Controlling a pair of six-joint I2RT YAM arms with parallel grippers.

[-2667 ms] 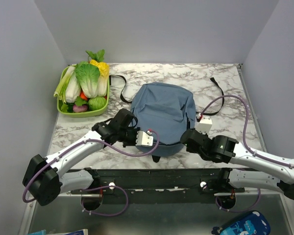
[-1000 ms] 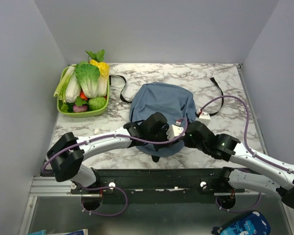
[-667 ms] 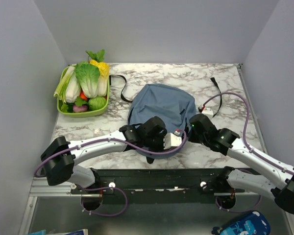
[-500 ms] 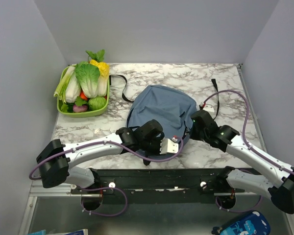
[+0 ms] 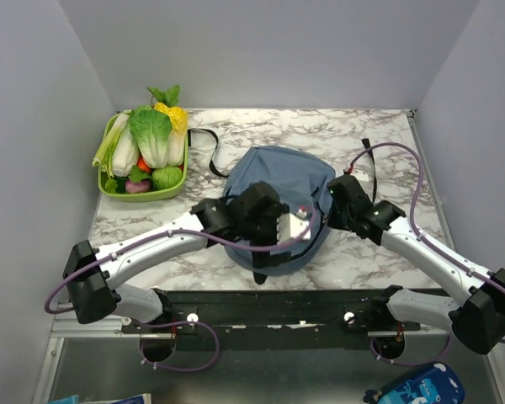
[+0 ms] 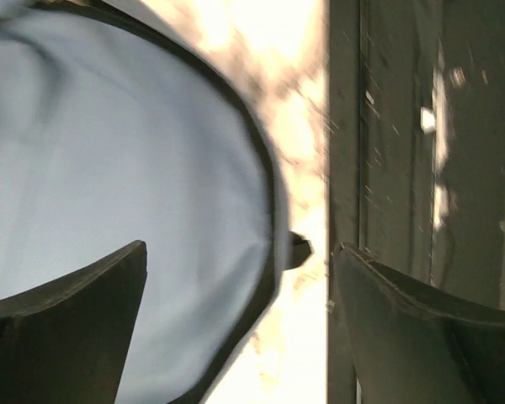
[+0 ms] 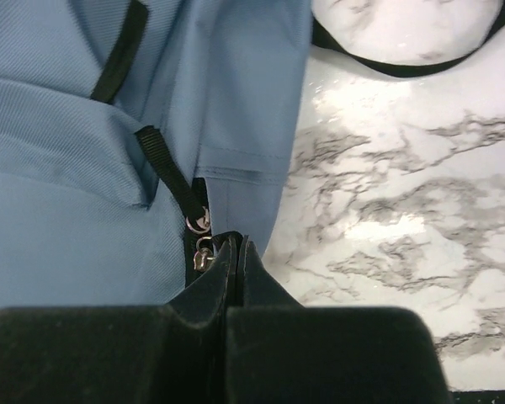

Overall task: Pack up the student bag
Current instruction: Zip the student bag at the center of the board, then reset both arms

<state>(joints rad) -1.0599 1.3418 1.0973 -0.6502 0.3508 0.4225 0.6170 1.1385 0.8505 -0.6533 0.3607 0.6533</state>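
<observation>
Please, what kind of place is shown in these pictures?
Probably a robot test cell in a laboratory, not a home: plain walls enclose a marble-patterned table, two robot arms are bolted at its near edge, and the vegetables in the green tray look like toys.

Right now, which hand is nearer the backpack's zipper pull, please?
Right. The right hand is shut at the zipper pull; the left hand hangs open over the backpack's near edge.

Overhead view looks down; both wrist views close on student bag [image 5: 278, 168].
</observation>
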